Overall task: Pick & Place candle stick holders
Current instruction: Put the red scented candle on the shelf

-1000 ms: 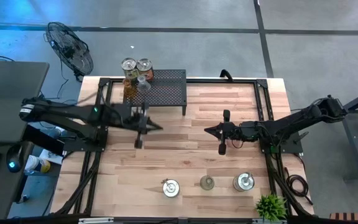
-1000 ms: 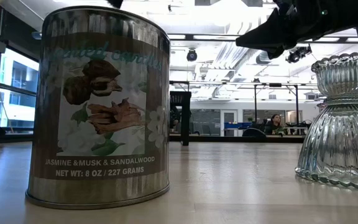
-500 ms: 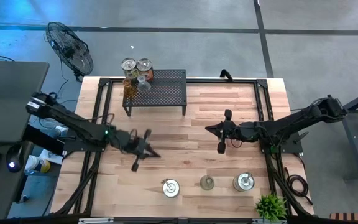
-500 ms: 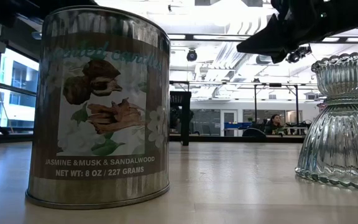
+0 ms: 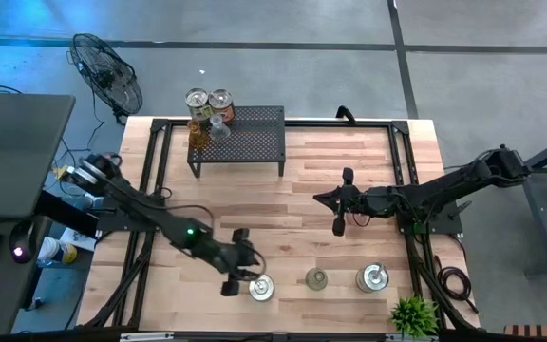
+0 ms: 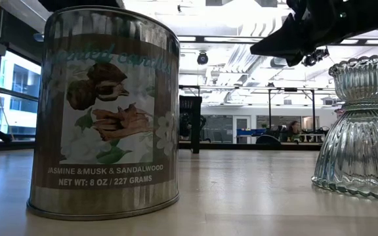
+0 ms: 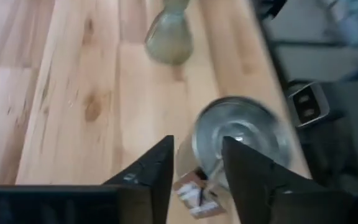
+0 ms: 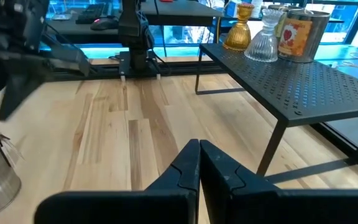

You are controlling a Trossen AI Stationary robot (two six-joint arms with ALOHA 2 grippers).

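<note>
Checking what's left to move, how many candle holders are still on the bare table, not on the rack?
3, in a row along the near edge: a silver tin beside the left gripper, an olive glass holder, and another silver tin. None looks hidden.

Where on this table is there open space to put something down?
Bare wood lies between the black rack and the front row of holders, and at the table's back right. Crowded: the rack's left end and where the left gripper reaches.
</note>
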